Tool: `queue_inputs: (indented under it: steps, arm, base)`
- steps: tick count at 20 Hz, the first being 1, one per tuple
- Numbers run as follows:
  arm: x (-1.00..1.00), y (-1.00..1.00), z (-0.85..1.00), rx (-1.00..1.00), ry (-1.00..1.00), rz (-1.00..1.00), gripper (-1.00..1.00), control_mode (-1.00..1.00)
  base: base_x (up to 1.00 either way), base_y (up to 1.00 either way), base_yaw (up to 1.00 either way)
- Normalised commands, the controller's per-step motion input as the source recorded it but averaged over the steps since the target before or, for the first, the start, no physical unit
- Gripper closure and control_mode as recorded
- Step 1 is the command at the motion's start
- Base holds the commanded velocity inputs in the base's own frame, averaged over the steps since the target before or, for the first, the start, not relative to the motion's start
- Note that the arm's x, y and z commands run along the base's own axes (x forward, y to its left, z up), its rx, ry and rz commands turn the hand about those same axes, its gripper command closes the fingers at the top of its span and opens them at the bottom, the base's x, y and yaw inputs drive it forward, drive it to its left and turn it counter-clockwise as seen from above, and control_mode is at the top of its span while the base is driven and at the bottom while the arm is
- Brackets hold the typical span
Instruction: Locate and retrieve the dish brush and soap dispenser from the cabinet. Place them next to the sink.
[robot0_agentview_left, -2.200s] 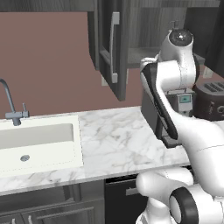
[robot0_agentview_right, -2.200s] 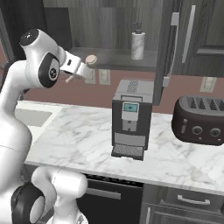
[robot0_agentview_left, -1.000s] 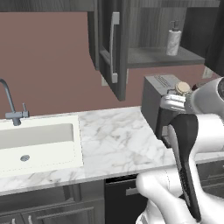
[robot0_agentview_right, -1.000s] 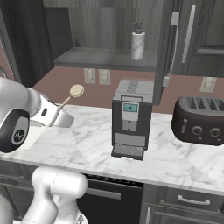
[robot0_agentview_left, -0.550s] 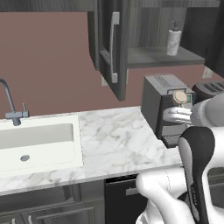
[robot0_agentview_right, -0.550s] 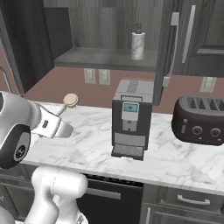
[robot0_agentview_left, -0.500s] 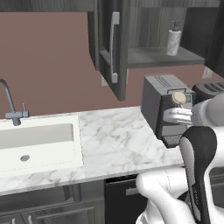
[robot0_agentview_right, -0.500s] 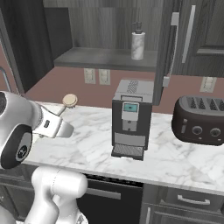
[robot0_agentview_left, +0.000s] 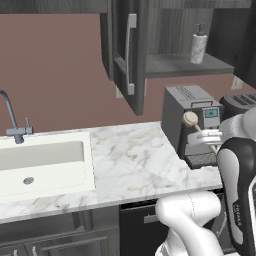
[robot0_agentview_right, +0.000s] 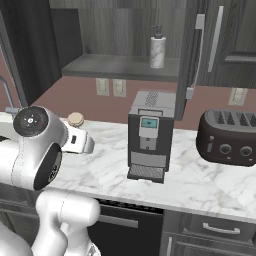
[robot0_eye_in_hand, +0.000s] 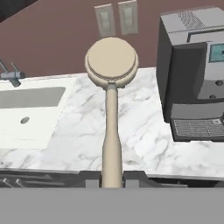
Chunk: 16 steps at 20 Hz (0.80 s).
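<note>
Hand view: the hand (robot0_eye_in_hand: 112, 177) is clamped on the thin handle of the tan wooden dish brush (robot0_eye_in_hand: 112, 65), round head pointing to twelve o'clock, held above the white marbled worktop (robot0_eye_in_hand: 140, 135) for carrying to the white rectangular sink (robot0_eye_in_hand: 33, 109) at nine o'clock. The marbled grey-white soap dispenser (robot0_agentview_right: 158, 50) waits on the dark cabinet (robot0_agentview_right: 120, 66) shelf.

Our arm: glossy white shells, dark joints.

We note rounded white link covers with a smooth sheen and dark grey to black bands between segments. One round joint cap in the right base view is dark with small pale dots at its centre. A tall dark panel on the link in the left base view carries small pale lettering, too fine to read.
</note>
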Motion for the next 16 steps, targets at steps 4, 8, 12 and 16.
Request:
queue_inputs:
  steps: [4,8,12,16]
  arm:
    - [0.17,0.00,-0.41,-0.07,0.00,0.12,1.00,-1.00]
    - [0.25,0.01,-0.43,-0.09,-0.03,0.08,1.00,-1.00]
    - [0.31,0.08,-0.33,-0.15,-0.01,0.00,1.00,-1.00]
    - [0.41,0.08,-0.33,-0.06,-0.02,0.00,1.00,-1.00]
  base:
    - [0.00,0.00,0.00]
    - [0.00,0.00,0.00]
    - [0.00,0.00,0.00]
    - [0.00,0.00,0.00]
